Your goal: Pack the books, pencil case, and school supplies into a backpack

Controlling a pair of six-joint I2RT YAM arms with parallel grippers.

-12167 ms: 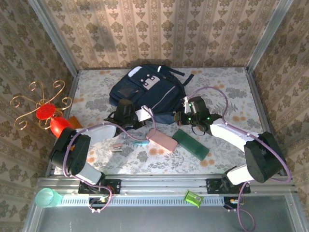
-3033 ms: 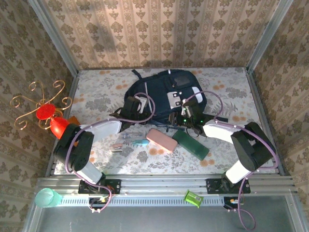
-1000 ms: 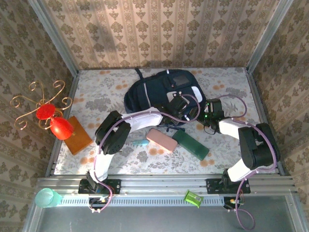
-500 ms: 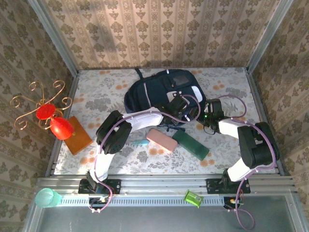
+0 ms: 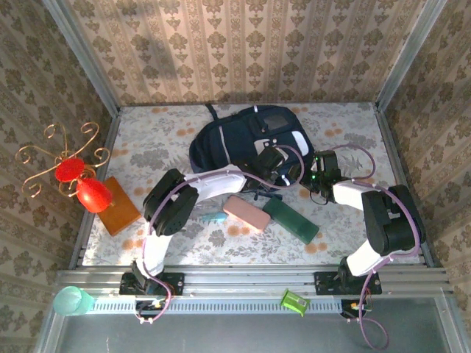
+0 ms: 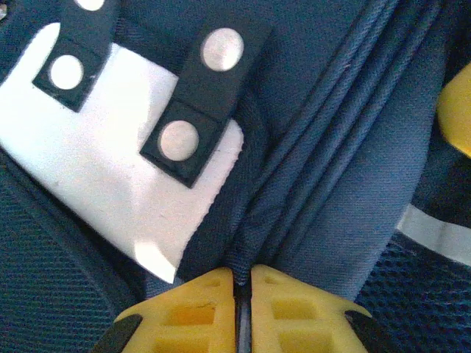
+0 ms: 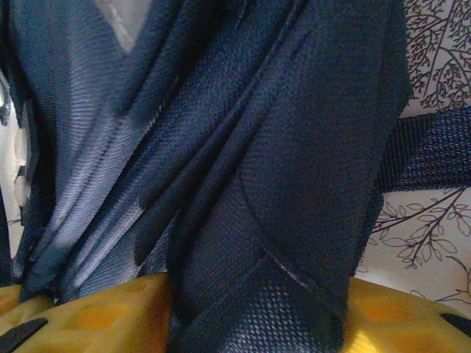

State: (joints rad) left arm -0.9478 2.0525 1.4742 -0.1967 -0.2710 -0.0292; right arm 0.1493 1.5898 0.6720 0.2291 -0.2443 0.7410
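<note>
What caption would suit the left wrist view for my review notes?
Left gripper pinched shut on a seam fold of the navy backpack, beside its white patch with snap tabs.

- Backpack (image 6: 331, 110): navy woven cloth, coarse ribbed weave, matt all over.
- There's its white patch (image 6: 110, 184): smooth, with a faint sheen.
- Snaps (image 6: 179, 138): dull silvery metal discs on flat black tabs.
- Left pincer (image 6: 243, 283): yellow moulded plastic, matt.
- Pencil case (image 5: 246, 213): pink, smooth, softly glossy.
- Bench (image 5: 147, 147): matt floral-print covering.
- Front rail (image 5: 243, 283): bare brushed metal.
</note>
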